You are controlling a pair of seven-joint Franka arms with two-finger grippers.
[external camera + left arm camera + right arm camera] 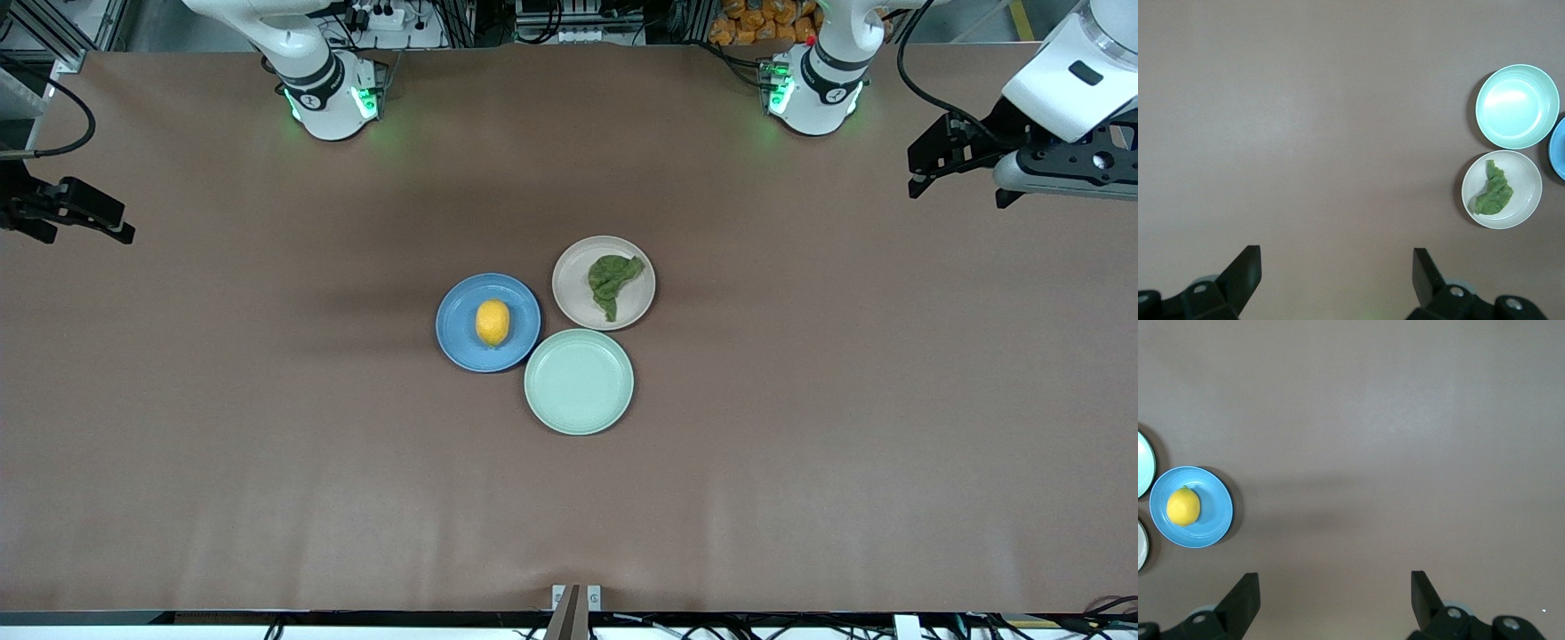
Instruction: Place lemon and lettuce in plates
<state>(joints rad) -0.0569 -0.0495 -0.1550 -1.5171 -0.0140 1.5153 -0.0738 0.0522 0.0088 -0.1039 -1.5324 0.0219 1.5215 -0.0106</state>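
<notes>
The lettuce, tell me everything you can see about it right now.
The lettuce is one small, wrinkly, dark green leaf, crumpled, with a narrow tail end pointing toward the front camera. It lies flat inside the beige plate, touching only that plate, roughly centred. That plate sits toward the left arm's end of the plate cluster, farther from the front camera than the mint-green plate. No gripper is near it.
</notes>
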